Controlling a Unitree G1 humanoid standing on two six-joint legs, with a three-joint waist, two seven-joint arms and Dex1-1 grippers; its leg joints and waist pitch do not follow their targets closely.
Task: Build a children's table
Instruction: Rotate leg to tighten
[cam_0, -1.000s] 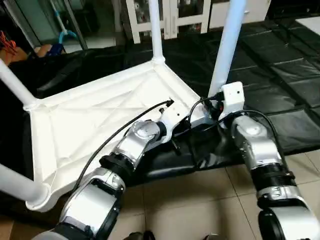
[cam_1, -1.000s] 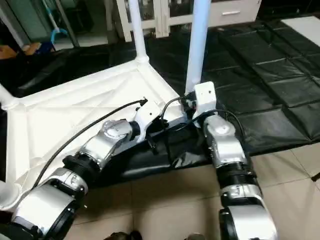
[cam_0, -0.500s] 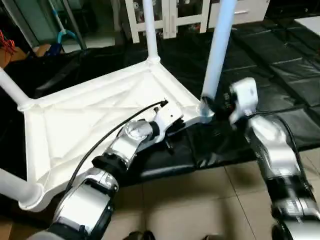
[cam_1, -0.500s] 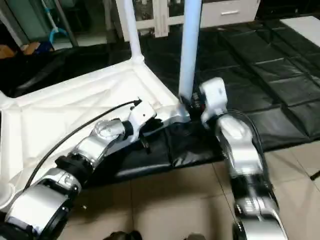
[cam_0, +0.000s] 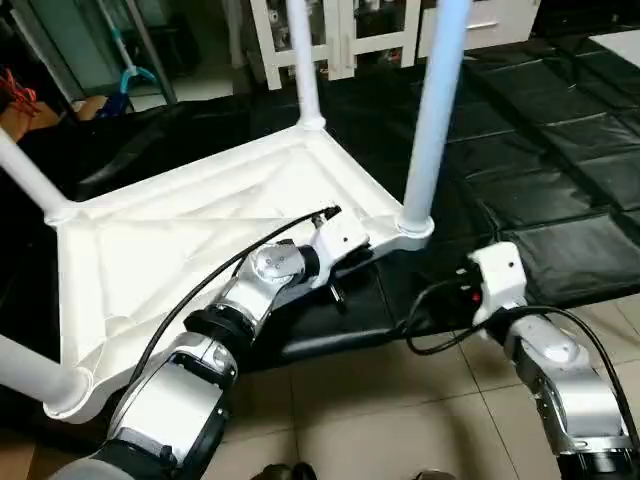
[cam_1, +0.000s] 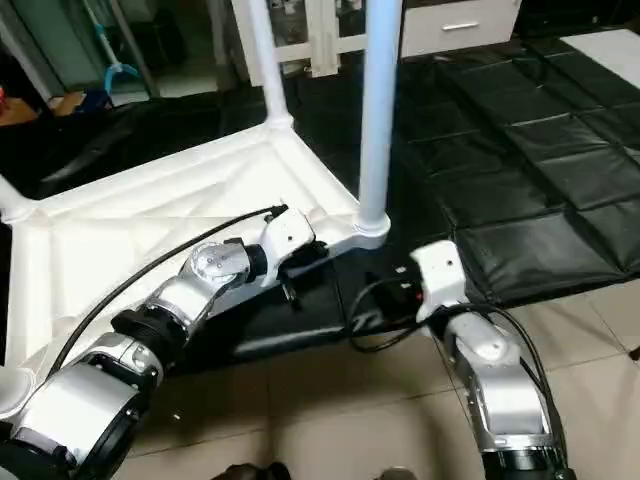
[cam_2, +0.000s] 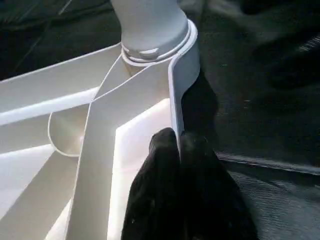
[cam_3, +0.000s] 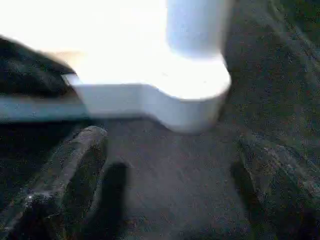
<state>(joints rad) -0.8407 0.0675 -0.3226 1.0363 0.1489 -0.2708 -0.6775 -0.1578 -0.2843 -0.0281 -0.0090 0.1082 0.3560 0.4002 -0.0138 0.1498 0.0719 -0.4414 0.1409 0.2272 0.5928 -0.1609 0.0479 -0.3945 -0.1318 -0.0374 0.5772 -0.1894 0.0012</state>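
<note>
Lying upside down on the black floor mat (cam_0: 560, 150) before me is the white square tabletop (cam_0: 190, 250), its ribbed underside facing up. Four white tapered legs stand up from its round corner sockets. The nearest on my right side is one leg (cam_0: 432, 120), seated in its socket (cam_0: 412, 228); a second leg (cam_0: 306, 60) rises at the far corner, a third leg (cam_0: 28, 172) leans out at the left corner, and a fourth leg (cam_0: 30, 368) pokes out low at the near left corner.

My left gripper (cam_2: 179, 145) has its two black fingers (cam_2: 161, 190) pressed together on the thin upright rim of the tabletop, close beside the socket of the nearest right leg. From the head view my left gripper sits at the near edge of the tabletop, with a black cable running back along my silver forearm (cam_0: 250, 300).

My right gripper (cam_3: 170, 170) stands with its fingers (cam_3: 75, 165) spread wide apart and nothing between them, hanging over the mat just short of that same socket without touching it. In the head view its white wrist block (cam_0: 497, 280) is near the mat's front edge, apart from the table.

A white glass-door cabinet (cam_0: 350, 30) stands beyond the mat, and beige floor tiles (cam_0: 400, 410) lie under my forearms.
</note>
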